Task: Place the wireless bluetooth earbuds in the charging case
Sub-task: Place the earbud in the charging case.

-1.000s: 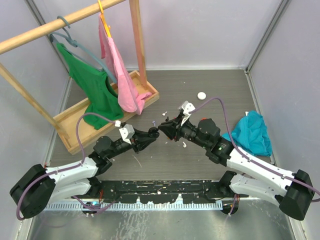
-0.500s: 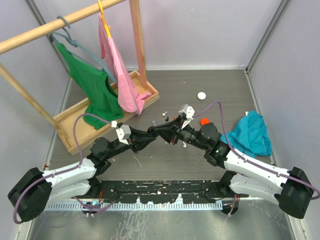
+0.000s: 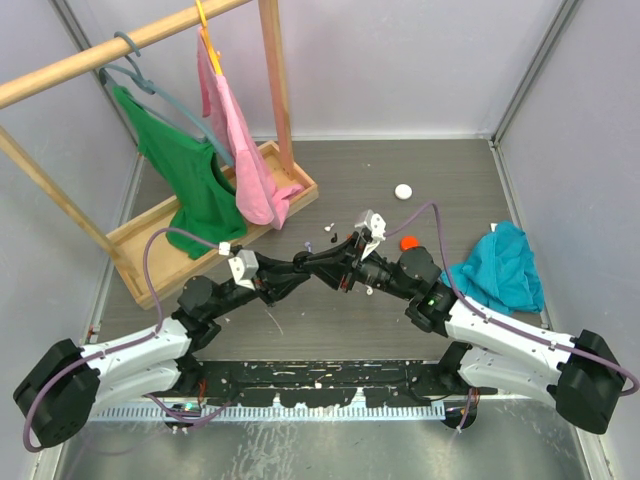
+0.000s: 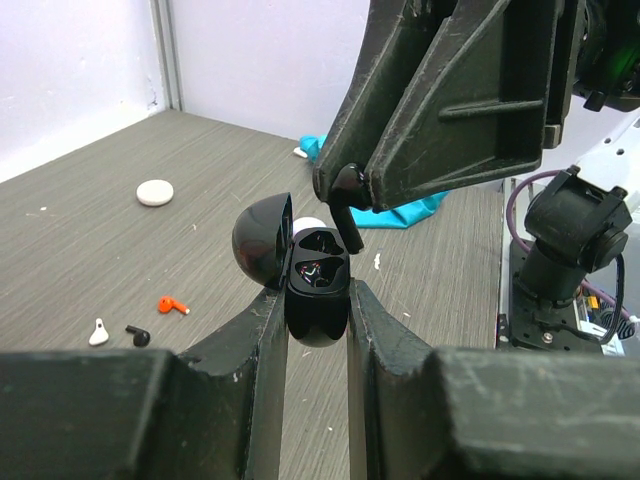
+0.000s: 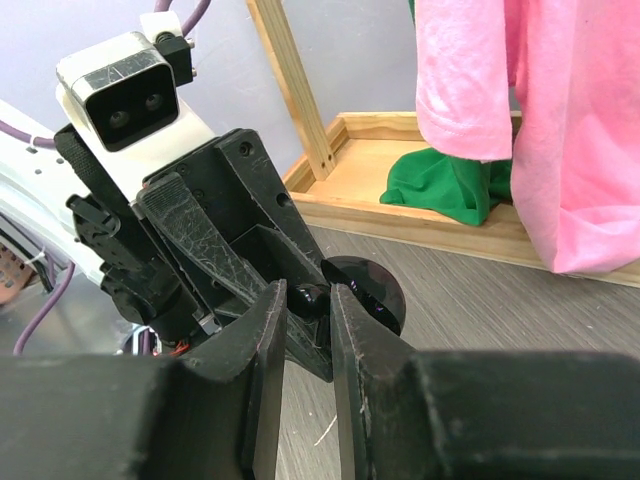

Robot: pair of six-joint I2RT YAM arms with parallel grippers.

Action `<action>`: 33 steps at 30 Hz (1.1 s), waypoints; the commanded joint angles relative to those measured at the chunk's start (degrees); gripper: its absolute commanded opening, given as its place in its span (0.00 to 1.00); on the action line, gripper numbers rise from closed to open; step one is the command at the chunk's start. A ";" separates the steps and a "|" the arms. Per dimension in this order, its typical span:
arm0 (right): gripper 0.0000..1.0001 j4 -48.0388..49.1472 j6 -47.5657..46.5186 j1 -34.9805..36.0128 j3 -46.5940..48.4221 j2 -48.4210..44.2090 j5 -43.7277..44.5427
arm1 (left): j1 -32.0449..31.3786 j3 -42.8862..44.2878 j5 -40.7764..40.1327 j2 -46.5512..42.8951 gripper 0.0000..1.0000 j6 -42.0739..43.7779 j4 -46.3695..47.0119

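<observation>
My left gripper [image 4: 318, 305] is shut on a black charging case [image 4: 318, 285], held upright above the table with its lid open to the left. My right gripper [image 5: 308, 300] is shut on a black earbud [image 5: 310, 297]. In the left wrist view this earbud [image 4: 345, 195] hangs stem-down just over the case's opening, with its tip at the rim. The two grippers meet mid-table in the top view, left [image 3: 303, 263] and right [image 3: 325, 262]. A red earbud [image 4: 172, 305], a white one [image 4: 98, 331] and a black one [image 4: 137, 335] lie loose on the table.
A white round case [image 3: 403, 191] and a red one [image 3: 408, 242] lie behind the grippers. A wooden rack [image 3: 270, 170] with green and pink garments stands at the back left. A teal cloth [image 3: 500, 265] lies at the right. A white bud [image 3: 370, 290] lies under the right arm.
The right gripper has moved left and the left gripper has risen to meet it. The black earbud now hangs over the open case.
</observation>
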 commanded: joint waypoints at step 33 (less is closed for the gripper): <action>0.19 8.63 1.32 0.59 -2.30 -0.24 0.21 | -0.17 2.65 1.20 -1.67 0.00 -1.93 3.88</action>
